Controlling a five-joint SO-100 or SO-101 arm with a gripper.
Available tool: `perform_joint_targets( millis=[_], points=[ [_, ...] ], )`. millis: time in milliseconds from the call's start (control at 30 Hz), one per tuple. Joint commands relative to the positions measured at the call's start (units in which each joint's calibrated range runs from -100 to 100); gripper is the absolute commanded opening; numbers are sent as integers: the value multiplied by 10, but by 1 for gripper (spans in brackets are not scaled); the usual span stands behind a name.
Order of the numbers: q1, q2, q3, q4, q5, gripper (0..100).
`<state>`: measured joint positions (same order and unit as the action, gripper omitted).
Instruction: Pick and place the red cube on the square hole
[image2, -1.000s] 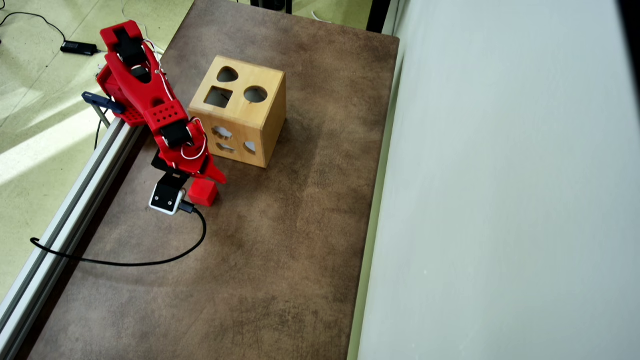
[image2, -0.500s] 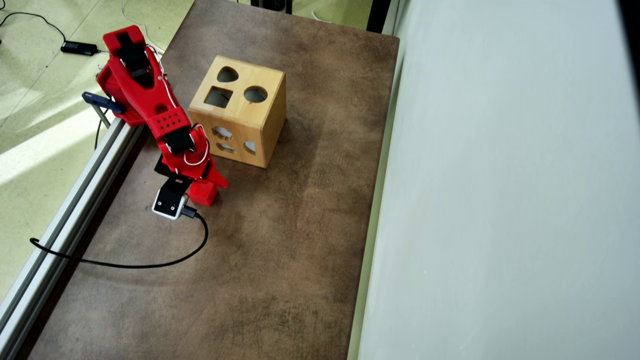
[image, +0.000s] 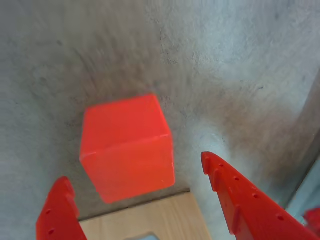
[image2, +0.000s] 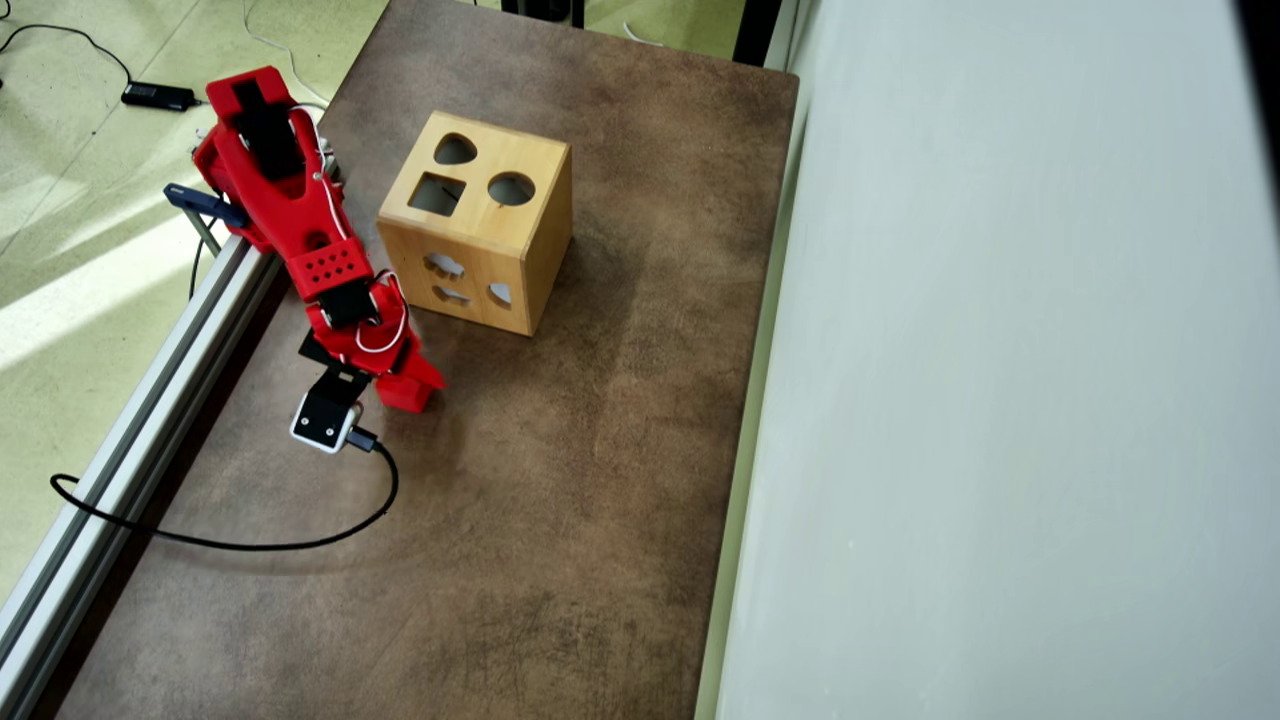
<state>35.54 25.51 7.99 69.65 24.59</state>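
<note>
1. One mottled brown tabletop (image2: 560, 480) fills the middle of the overhead view; a pale grey-white wall or panel (image2: 1010, 400) runs down its right side, and a light green floor (image2: 80, 230) with patches of sun lies to its left past one aluminium rail (image2: 130, 440).
2. One red arm (image2: 300, 210) reaches from the rail over the tabletop.
3. One light wooden box (image2: 520, 230) stands just right of the arm, with three holes on top: one square hole (image2: 437, 194), one round, one heart-shaped.
4. One black cable (image2: 220, 540) trails from the wrist camera.
5. One red cube (image: 127, 145) rests on the tabletop near the box's front corner.
6. Two red fingers (image: 235, 190) are part open, with the cube between them, holding nothing.
</note>
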Motion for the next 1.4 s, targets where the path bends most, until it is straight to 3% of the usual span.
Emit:
perform_joint_targets(
  millis=[0,1267,1367],
  points=[
    [2,-4,-13,-12,0,39],
    [-8,26,-14,-44,-2,39],
    [-8,26,-14,-44,-2,35]
  ],
)
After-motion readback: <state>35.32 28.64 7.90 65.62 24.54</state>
